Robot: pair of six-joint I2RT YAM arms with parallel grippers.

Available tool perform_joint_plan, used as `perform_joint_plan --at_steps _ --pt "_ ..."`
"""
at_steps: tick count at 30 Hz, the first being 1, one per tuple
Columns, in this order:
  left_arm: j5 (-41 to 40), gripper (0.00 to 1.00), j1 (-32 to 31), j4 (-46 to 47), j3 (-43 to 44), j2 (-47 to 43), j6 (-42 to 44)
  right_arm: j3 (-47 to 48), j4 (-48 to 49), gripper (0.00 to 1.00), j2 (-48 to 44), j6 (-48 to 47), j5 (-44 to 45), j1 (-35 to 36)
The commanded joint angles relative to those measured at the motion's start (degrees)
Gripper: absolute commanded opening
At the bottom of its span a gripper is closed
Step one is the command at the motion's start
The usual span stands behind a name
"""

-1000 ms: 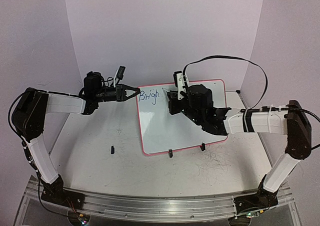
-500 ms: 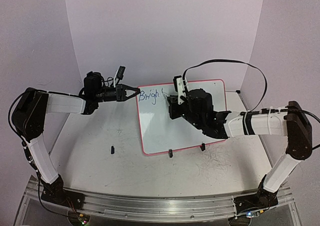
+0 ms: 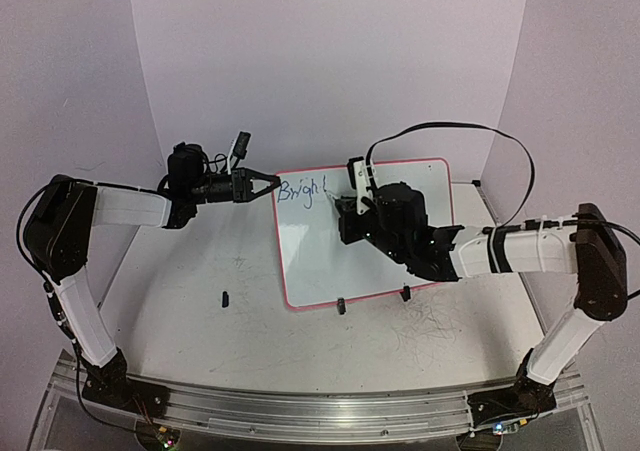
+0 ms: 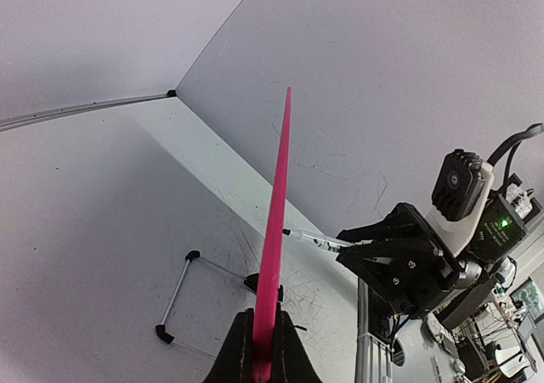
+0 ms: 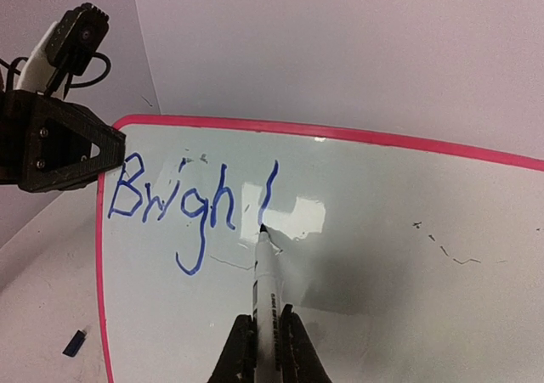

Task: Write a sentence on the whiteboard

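On whiteboard [image 3: 330, 261]: sentence [image 5: 183, 200] gained a stroke past "Brigh" | right hand [image 5: 269, 334] grips marker [image 5: 263, 268] | left hand [image 4: 263, 342] clamps its edge

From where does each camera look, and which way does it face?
Top: above and behind the robot, looking down at the whiteboard; left arm and right arm show.
Left wrist: along the board's red rim; left fingers clamp it.
Right wrist: down the marker to the blue writing; right fingers grip it.
Both wrist views show the other arm's fingers.
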Motion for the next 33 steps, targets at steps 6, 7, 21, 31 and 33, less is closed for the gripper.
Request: perform_joint_plan --at_steps 6,7,21,31,33 --pt "1.0 0.00 -0.7 0.4 -0.1 -0.6 -0.7 -0.7 -1.2 0.00 -4.6 0.2 0.8 -0.1" --pt "1.0 0.00 -0.7 0.4 -0.1 -0.6 -0.7 -0.6 -0.6 0.00 -4.9 0.1 -0.3 -0.1" --pt "1.1 0.00 -0.7 0.4 -0.1 -0.5 -0.6 6.0 1.1 0.00 0.4 -1.4 -2.4 -0.1" --pt "1.1 0.00 -0.7 0.4 -0.1 -0.5 -0.6 5.2 1.1 0.00 1.8 -1.2 -0.5 -0.2" --pt "1.1 0.00 -0.7 0.4 -0.1 -0.5 -0.6 5.0 1.0 0.00 2.0 -1.0 0.1 -0.2"
